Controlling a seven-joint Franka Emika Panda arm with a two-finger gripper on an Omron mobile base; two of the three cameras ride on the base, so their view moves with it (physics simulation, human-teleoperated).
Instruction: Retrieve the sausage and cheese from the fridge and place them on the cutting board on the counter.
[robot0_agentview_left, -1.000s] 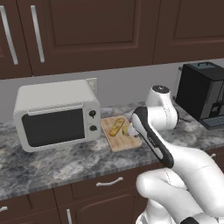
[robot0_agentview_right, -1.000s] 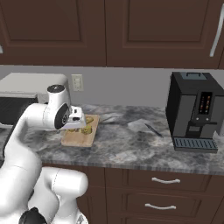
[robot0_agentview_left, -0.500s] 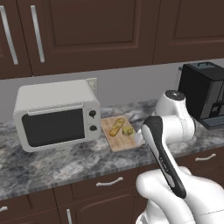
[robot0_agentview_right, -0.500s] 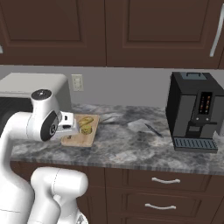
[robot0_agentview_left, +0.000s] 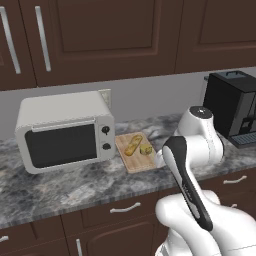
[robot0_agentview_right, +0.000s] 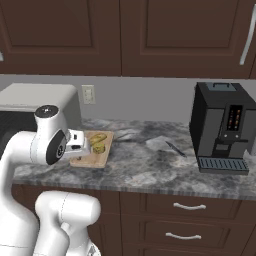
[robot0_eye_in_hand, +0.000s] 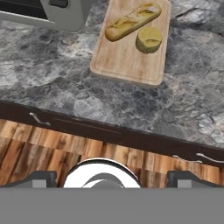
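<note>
Cutting board (robot0_eye_in_hand: 131, 57) near counter (robot0_eye_in_hand: 87, 100) edge, hand (robot0_eye_in_hand: 111, 177) open.

Desk (robot0_agentview_left: 60, 187) runs left to right under the wall cabinets (robot0_agentview_left: 105, 35). Microwave (robot0_agentview_left: 65, 131) sits on the desk at left, against the wall. Cutting board (robot0_agentview_left: 134, 152) lies on the desk just right of the microwave, between it and the arm. On the board: a long baguette-like piece (robot0_eye_in_hand: 131, 20) and a round cheese (robot0_eye_in_hand: 148, 39) beside it, touching or nearly so. Coffee machine (robot0_agentview_right: 222, 127) stands on the desk far right, well apart from the board. Drawers (robot0_agentview_right: 185, 220) sit below the desk. Wall outlet (robot0_agentview_right: 88, 93) is behind the board.
</note>
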